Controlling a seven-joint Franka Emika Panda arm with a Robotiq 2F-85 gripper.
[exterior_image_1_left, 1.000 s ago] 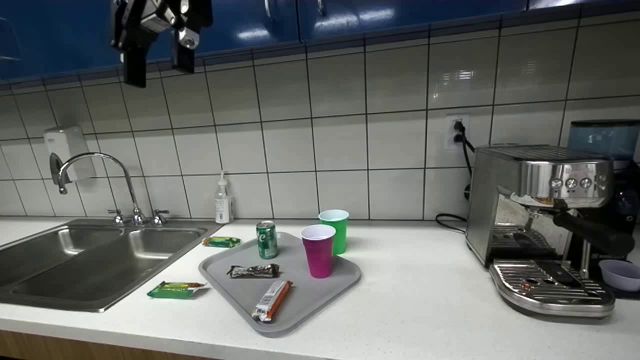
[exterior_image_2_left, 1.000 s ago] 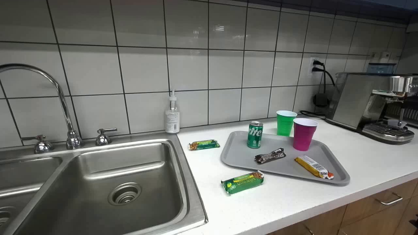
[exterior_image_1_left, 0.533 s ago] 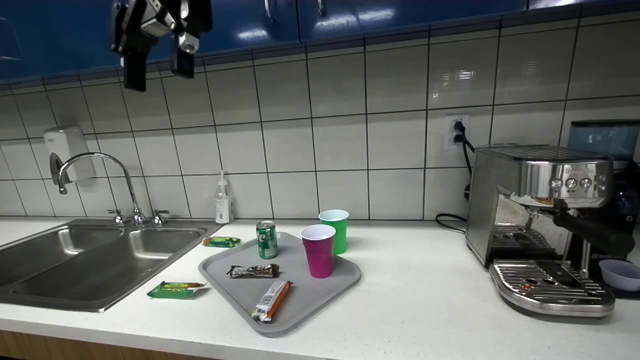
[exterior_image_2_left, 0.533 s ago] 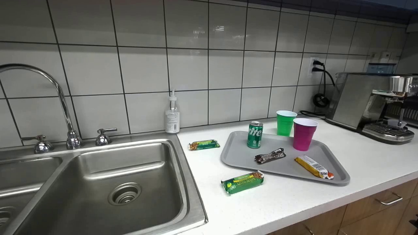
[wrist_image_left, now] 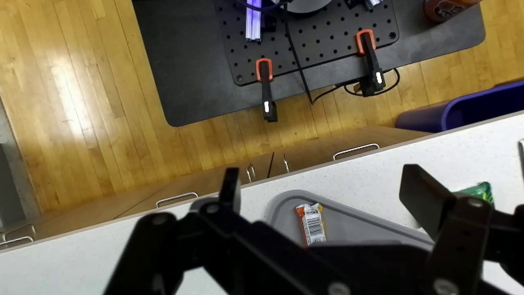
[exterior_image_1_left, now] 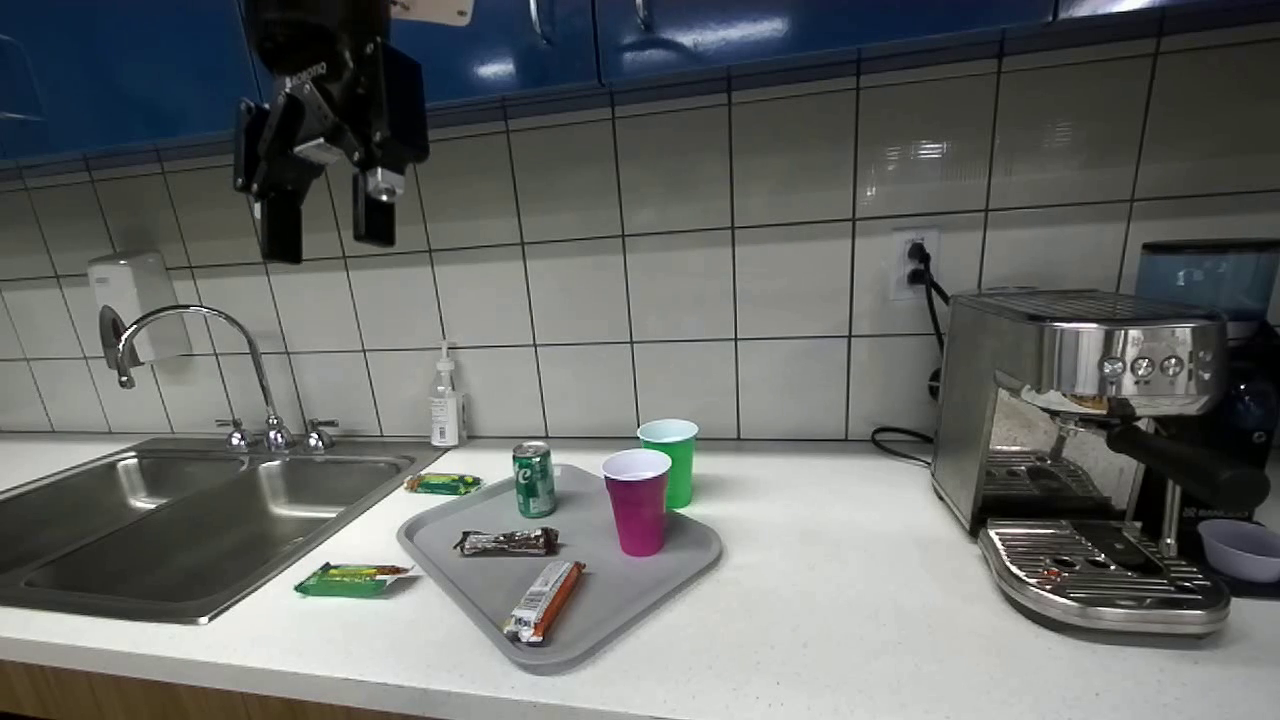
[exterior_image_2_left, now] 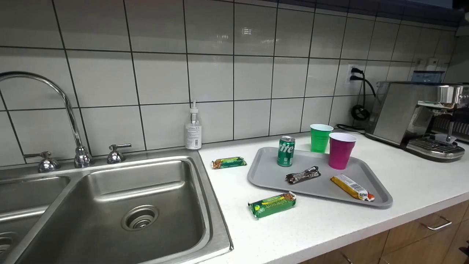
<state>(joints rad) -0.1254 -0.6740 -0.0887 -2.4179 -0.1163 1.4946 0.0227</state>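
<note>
My gripper (exterior_image_1_left: 329,240) hangs high in front of the tiled wall in an exterior view, fingers apart and nothing between them. Far below, a grey tray (exterior_image_1_left: 590,505) lies on the white counter. On it stand a green soda can (exterior_image_2_left: 286,151) and a magenta cup (exterior_image_1_left: 638,510), with a dark-wrapped bar (exterior_image_2_left: 303,175) and an orange-and-yellow bar (wrist_image_left: 312,223) lying flat. A green cup (exterior_image_2_left: 320,138) is just behind the tray. Two green-wrapped bars, a nearer one (exterior_image_2_left: 273,205) and a farther one (exterior_image_2_left: 229,162), rest between tray and sink. The gripper's body hides much of the tray in the wrist view.
A steel sink (exterior_image_2_left: 216,223) with a tall faucet (exterior_image_1_left: 245,345) borders the counter. A soap bottle (exterior_image_1_left: 446,405) stands by the wall and a coffee machine (exterior_image_1_left: 1080,440) to the far side. Blue cabinets (exterior_image_1_left: 800,30) hang overhead. Clamps (wrist_image_left: 266,90) hold a perforated plate below.
In an exterior view my gripper has come down, mostly in the last half second, with more of its body now showing. The jaws stay apart. Everything on the counter stands where it was.
</note>
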